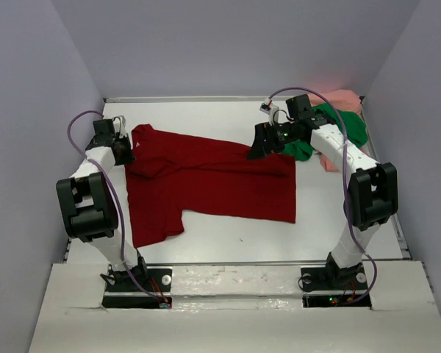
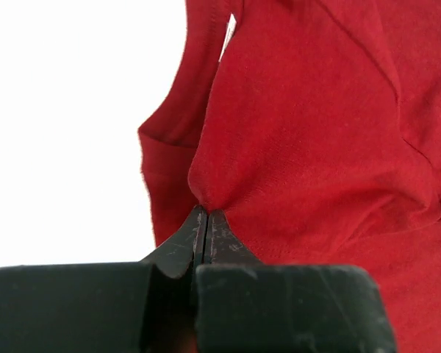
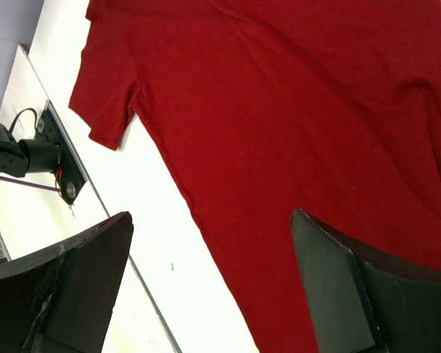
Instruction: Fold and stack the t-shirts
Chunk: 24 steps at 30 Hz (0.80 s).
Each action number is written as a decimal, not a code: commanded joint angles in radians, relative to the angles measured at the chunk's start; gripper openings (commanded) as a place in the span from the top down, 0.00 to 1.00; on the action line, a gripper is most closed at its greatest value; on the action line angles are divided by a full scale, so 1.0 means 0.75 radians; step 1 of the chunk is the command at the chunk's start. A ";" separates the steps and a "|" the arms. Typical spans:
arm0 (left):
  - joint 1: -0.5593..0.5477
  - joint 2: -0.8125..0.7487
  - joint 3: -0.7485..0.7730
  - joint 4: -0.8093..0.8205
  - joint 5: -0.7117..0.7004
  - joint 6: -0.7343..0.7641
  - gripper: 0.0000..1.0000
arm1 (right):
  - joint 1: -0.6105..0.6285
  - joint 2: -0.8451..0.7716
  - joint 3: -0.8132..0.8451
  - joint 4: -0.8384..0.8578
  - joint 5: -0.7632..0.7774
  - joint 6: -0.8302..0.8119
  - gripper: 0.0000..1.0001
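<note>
1. My left gripper [image 2: 203, 215]: jaws pressed together and pinching a small pucker of the dark red t-shirt [image 1: 213, 180]. The cloth draws to a point right at the tips.
2. That pinch sits on the shirt's left edge, toward its far-left corner. Folds of red cloth stand beside the tips, with white table [image 1: 228, 239] to their left in the wrist view.
3. My right gripper [image 3: 209, 243]: jaws spread wide, nothing between them. One dark finger shows at each side of the wrist view, with red cloth and bare table in the gap below.
4. In the top view the right gripper hangs over the shirt's far-right corner. I cannot tell if it touches the cloth.
5. The dark red t-shirt lies spread across the middle of the table, between my two arms. It is mostly flat, rumpled at the left end, and one part reaches toward the near-left.
6. The green t-shirt [image 1: 349, 126] is bunched in the far-right corner, partly hidden behind my right arm. It is close beside the red shirt's right edge, but contact is unclear.
7. The pink t-shirt [image 1: 345, 97] is bunched against the green one, showing past its far side and its right edge.
</note>
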 commanded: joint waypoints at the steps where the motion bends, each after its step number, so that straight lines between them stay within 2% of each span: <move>1: 0.019 -0.099 -0.027 -0.028 -0.085 0.009 1.00 | 0.006 -0.047 0.007 0.035 -0.016 -0.011 0.07; 15: 0.143 -0.133 -0.099 -0.046 -0.118 0.071 1.00 | 0.006 -0.057 0.011 0.035 -0.026 -0.009 0.07; 16: 0.143 -0.135 -0.105 -0.044 -0.097 0.079 0.83 | 0.006 -0.055 0.017 0.035 -0.028 -0.009 0.07; 18: 0.143 -0.133 -0.115 -0.042 -0.068 0.089 0.35 | 0.006 -0.055 0.017 0.035 -0.033 -0.005 0.07; 19: 0.141 -0.129 -0.117 -0.040 -0.066 0.089 0.04 | 0.006 -0.055 0.017 0.035 -0.033 -0.005 0.07; 20: 0.141 -0.115 -0.115 -0.042 -0.060 0.095 0.01 | 0.006 -0.055 0.015 0.035 -0.033 -0.005 0.07; 24: 0.137 -0.105 -0.088 -0.066 0.017 0.111 0.01 | 0.006 -0.018 0.005 0.035 -0.053 0.003 0.06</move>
